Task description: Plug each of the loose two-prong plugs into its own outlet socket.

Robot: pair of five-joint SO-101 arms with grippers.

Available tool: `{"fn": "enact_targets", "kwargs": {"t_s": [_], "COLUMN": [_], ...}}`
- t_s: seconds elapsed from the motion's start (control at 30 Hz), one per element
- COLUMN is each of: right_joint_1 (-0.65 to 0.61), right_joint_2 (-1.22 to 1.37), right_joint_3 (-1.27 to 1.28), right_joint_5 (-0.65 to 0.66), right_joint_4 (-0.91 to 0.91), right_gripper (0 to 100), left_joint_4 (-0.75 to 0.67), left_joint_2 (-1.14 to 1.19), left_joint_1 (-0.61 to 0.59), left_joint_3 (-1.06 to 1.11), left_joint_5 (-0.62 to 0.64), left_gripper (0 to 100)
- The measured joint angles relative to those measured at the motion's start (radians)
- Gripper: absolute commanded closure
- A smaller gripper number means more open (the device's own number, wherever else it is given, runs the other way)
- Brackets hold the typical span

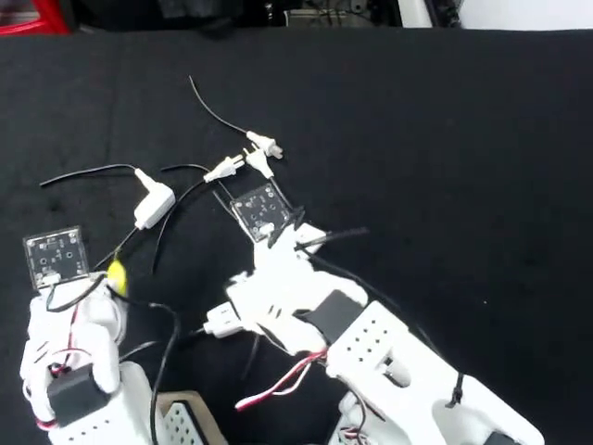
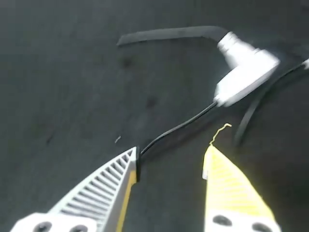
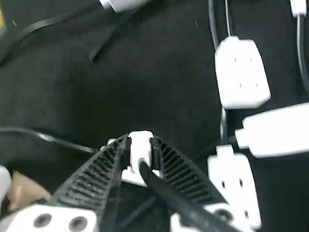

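Two plugs matter. Overhead, the angled plug (image 1: 153,204) lies on the desk (image 1: 445,139) plugged into a socket (image 1: 57,255). Wrist-side, the left fingers (image 2: 104,186) stand apart astride the cable (image 2: 178,128) beside that plug, apparently lining up; the right fingers (image 3: 104,166) clamp a small plug (image 3: 140,150), likely for carrying.

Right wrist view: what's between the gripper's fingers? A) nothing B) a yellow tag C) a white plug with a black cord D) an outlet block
C: the right gripper is shut on a white plug, whose black cord runs back toward the camera.

1 plug (image 1: 225,169) immed. behind socket (image 1: 258,207)
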Motion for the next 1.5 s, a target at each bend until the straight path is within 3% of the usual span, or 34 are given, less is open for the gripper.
{"fn": "enact_targets", "kwargs": {"t_s": [0.27,0.53,1.17,1.5], "right_joint_1": [0.002,0.008,-0.026,-0.147], "right_joint_2": [0.153,0.351,0.367,0.367], "right_joint_3": [-0.026,-0.103,-0.087,-0.075], "right_joint_5": [-0.044,-0.087,-0.087,-0.089], "right_joint_4": [0.074,-0.012,-0.021,0.008], "right_gripper": [98.6,98.6,98.6,98.6], "left_joint_4": [-0.094,-0.103,-0.103,-0.103], "left_joint_2": [0.003,0.003,0.003,0.003], "left_joint_1": [-0.092,-0.095,-0.095,-0.095], "left_joint_3": [0.249,0.262,0.262,0.262], "left_joint_5": [-0.109,-0.127,-0.127,-0.127], "left_gripper": [78,78,78,78]}}
